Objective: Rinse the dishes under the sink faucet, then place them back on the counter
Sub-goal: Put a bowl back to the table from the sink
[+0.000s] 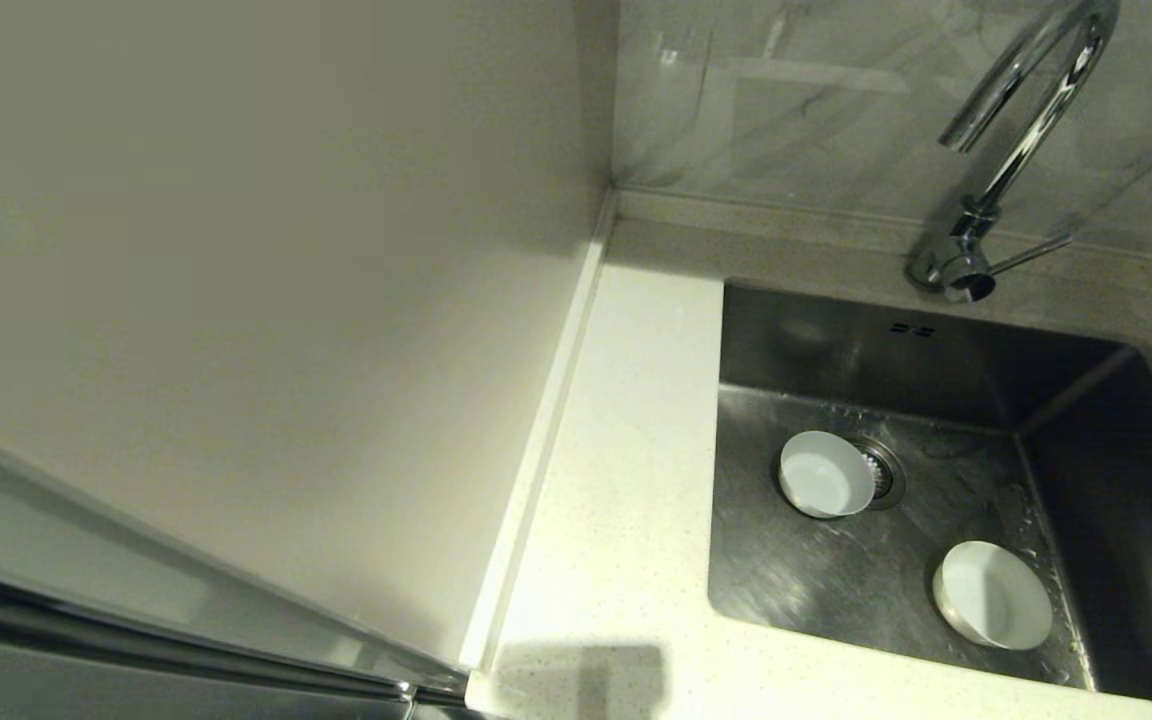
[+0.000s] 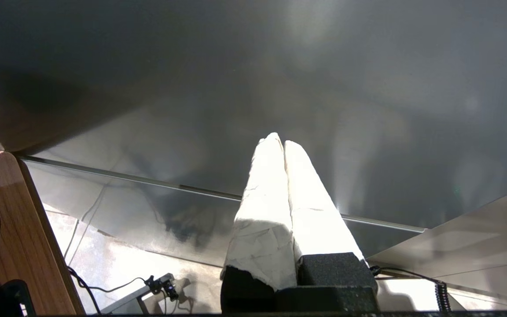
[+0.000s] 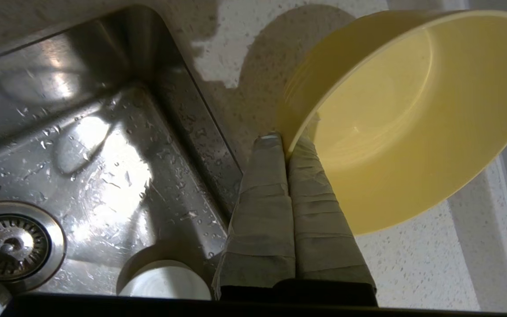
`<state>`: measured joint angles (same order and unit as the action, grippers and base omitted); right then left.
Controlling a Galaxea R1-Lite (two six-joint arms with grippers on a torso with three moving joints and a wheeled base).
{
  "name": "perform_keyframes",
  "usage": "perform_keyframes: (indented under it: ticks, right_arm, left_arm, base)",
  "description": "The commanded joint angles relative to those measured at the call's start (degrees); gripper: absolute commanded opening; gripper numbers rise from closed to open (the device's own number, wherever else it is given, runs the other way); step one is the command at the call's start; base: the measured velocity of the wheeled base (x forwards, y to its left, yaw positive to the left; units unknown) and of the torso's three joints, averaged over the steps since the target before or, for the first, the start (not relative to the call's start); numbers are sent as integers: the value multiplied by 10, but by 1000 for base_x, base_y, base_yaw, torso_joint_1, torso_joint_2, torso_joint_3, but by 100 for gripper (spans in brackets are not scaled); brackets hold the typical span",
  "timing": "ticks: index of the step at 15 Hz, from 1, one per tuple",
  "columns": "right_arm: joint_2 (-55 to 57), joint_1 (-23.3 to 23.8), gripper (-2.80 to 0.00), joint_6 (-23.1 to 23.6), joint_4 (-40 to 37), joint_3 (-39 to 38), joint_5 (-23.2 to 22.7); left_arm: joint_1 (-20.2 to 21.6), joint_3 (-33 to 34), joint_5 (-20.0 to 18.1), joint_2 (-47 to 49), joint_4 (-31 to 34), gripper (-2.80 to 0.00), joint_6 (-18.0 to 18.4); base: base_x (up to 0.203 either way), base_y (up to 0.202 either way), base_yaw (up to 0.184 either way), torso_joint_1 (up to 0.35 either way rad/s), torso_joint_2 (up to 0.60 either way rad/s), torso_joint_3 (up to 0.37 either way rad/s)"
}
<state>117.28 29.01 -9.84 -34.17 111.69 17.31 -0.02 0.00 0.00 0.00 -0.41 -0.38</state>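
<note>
Presently, the right gripper (image 3: 285, 143) holds the yellow bowl (image 3: 412, 119) by its rim, jaws pinched together on the edge, the bowl tilted and hanging over the counter (image 3: 416, 259) just beside the sink (image 3: 104, 132) rim. This arm does not show in the head view. The left gripper (image 2: 283, 143) is parked away from the worktop, facing a grey panel, jaws pressed together and empty.

Two dishes remain in the basin: the pale bluish-white bowl (image 1: 824, 474) lies partly over the drain strainer (image 1: 881, 470), and the white bowl (image 1: 992, 594) sits nearer, towards the right of the basin floor. The faucet (image 1: 1011, 140) stands at the far edge; no water is seen running. Droplets lie on the basin floor.

Judged step: setting the yellow bowl on the counter, presumably after its rinse. The next move calls for levelling the bowl, lowering it until its base rests on the stone, then releasing the rim.

Clearances: the counter strip to the left of the sink is narrow, bounded by the basin's sharp edge on one side and the raised edge along the wall (image 1: 236, 250) on the other. The bowl should land well inside both, lest it tip back into the basin.
</note>
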Motion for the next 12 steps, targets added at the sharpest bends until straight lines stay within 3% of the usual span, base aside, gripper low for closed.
perform_keyframes:
  ticks: [1,4,5,12]
  right_arm:
    - [8,1,-280,-1,-2,0,1]
    - [9,1,-280,-1,-2,-2,11]
    - [11,1,0,-1,-2,-2,11]
    - [0,3,0,-8,-2,-3,9]
  left_arm:
    - [0,2,0,0,0,-280,-1]
    - [0,2,0,0,0,-280,-1]
    - [0,2,0,0,0,-280,-1]
    - [-1,2,0,0,0,-280,-1]
  base:
    - [0,0,0,0,0,0]
    - [0,0,0,0,0,0]
    - [0,0,0,0,0,0]
    - [0,0,0,0,0,0]
